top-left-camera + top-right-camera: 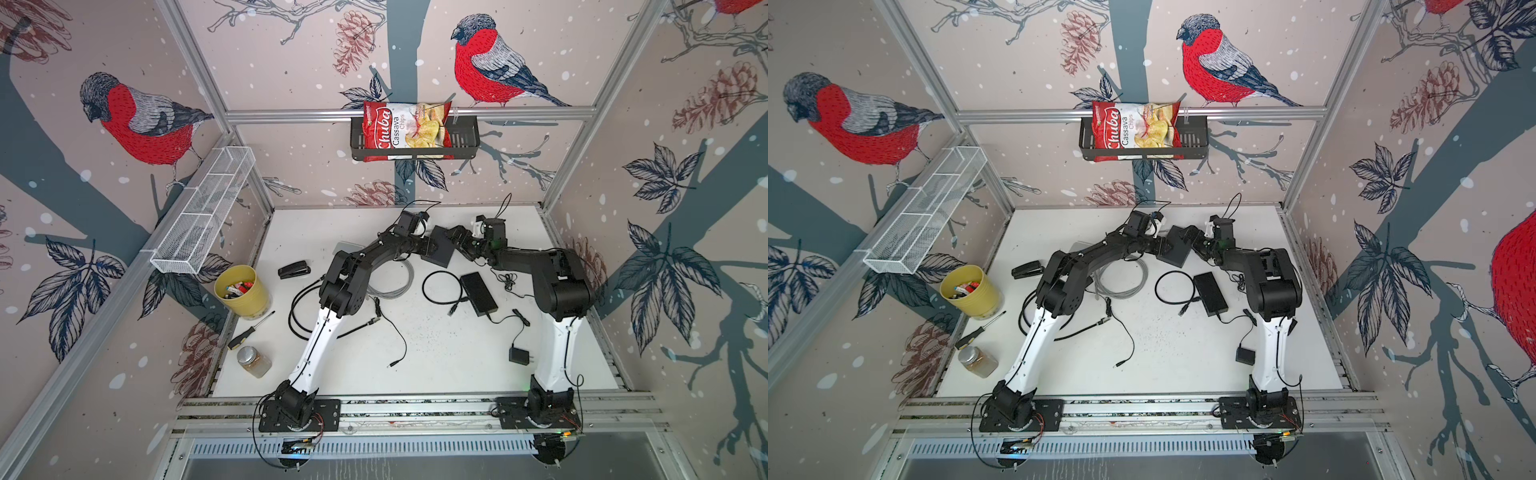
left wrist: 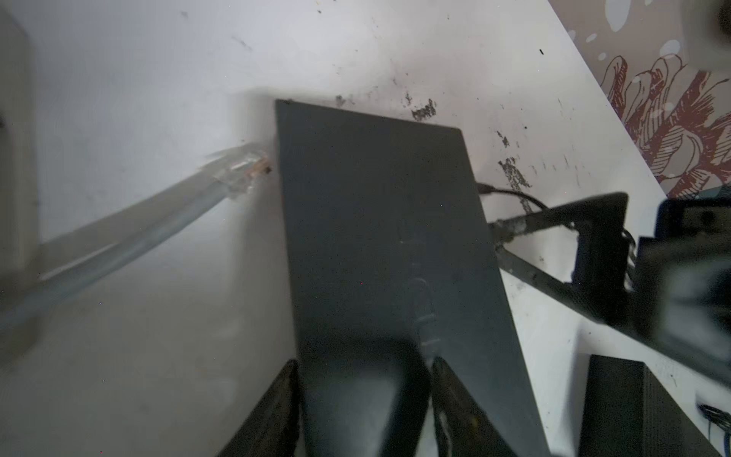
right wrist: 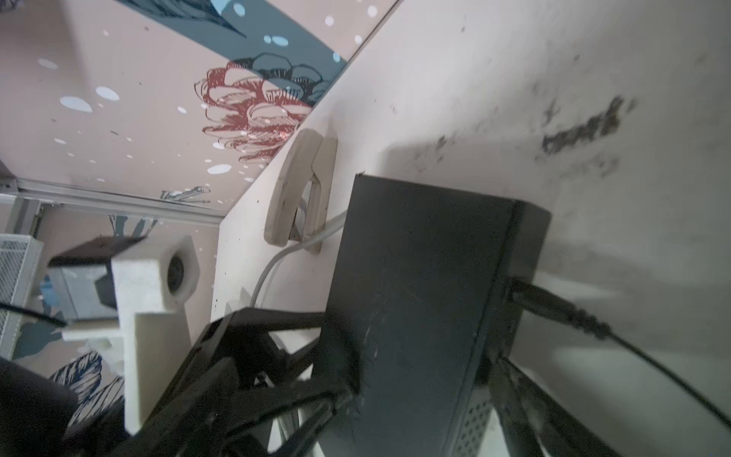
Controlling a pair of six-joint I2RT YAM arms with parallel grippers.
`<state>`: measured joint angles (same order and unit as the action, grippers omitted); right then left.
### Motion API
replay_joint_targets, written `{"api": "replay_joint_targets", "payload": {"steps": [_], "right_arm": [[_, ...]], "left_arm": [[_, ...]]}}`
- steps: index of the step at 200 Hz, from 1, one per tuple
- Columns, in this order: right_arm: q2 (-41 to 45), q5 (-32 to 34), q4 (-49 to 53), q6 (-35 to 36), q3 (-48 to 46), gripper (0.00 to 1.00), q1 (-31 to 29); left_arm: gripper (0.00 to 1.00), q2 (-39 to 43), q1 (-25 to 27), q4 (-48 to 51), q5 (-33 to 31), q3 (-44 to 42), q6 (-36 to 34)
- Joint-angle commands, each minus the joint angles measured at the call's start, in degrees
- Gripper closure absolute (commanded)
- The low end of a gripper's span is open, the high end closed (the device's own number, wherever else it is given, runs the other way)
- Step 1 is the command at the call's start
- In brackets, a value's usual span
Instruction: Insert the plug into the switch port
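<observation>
The left gripper [image 2: 364, 362] is part open over the near end of the switch [image 2: 379, 221], one finger by its edge, the other over its face. The box looks tipped up off the table [image 2: 118, 99] and runs straight out ahead of the fingertips.

The plug [image 2: 243, 170] is clear, on a grey cable [image 2: 130, 241]. It lies loose on the table, ahead of that gripper and off the side of the switch that faces away from the right arm. Its long axis points at the switch's side face at a slant. The nose is just beside the edge, maybe touching, and not seated as far as I can see. The ports are hidden in every view, so I can't tell which one the nose lines up w/.

On the opp. side of the switch, the right gripper [image 3: 421, 380] has its jaws spread wide, one finger each side of the box. I can't tell if the pads press on it or stand clear. A black power lead [image 3: 553, 308] is plugged in on that side, beside the right fingers.

My read: the move turns on plug vs. switch face.
- The left gripper is nearer the plug and not gripping the switch.
- The left gripper is the likely one to take the plug, as the whole switch sits btwn the plug and the right one.
- So the left would need to grip the plug, then push along the plug's own axis while the right braces.
</observation>
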<state>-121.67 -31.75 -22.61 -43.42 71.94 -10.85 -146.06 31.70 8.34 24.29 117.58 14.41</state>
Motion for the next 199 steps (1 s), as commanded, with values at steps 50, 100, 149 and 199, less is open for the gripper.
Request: {"api": "replay_joint_targets", "payload": {"steps": [50, 100, 149, 199], "right_arm": [[-0.3, -2.8, -1.9, 1.7, 0.4, 0.01, 4.4], [4.4, -0.6, 2.2, 7.5, -1.8, 0.01, 7.4], [11.3, 22.3, 21.0, 22.1, 4.8, 0.01, 6.3], [11.2, 76.4, 24.0, 38.8, 9.4, 0.0, -6.8]], "left_arm": [[0.49, -4.8, 3.6, -7.5, 9.9, 4.9, 7.6], [0.49, 1.4, 1.8, -8.3, 5.2, -1.0, 4.7], [0.47, 13.9, -0.3, -8.2, -3.9, -10.3, -1.6], [0.36, 27.3, -0.6, -18.0, -22.8, -25.6, -10.0]]}}
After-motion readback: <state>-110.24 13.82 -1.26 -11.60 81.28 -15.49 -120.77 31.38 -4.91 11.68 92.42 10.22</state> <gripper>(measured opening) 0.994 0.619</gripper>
